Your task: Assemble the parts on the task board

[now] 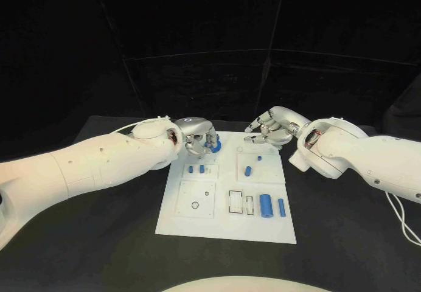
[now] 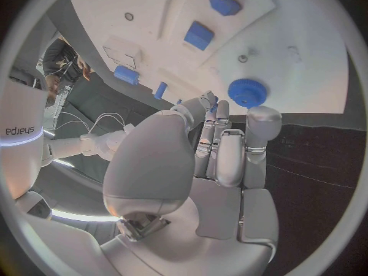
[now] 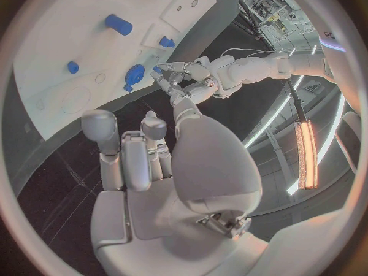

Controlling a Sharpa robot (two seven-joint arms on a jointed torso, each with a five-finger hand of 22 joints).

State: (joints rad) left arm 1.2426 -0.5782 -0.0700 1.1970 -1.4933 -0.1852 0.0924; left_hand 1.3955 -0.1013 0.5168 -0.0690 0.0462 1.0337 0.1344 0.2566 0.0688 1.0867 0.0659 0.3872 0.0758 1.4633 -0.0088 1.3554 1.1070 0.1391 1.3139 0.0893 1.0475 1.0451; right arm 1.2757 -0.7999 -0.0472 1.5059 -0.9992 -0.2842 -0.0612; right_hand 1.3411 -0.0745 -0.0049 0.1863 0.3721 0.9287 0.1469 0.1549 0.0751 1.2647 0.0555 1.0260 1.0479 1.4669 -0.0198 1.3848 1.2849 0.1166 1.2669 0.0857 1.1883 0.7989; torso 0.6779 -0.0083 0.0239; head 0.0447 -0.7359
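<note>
Round part [image 1: 216, 146] on task board [image 1: 224, 226] just by left hand [image 1: 196, 135]; cyl. parts [image 1: 266, 205] lie well nearer robot; right hand [image 1: 274, 129] opposite.

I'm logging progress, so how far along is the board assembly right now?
Early, it seems. The round blue part lies at the far end of the white task board, just beyond the left hand, whose fingers hold a small blue part. The right hand holds nothing. Two blue cylinders lie loose at the near end.

A robotics lab, curtained in black.
My black desk [image 1: 351, 243] carries a white task board [image 1: 219, 228], dark drapes [image 1: 202, 55] hang behind, and strip lights [image 3: 305, 153] and cabling line the room beyond.
</note>
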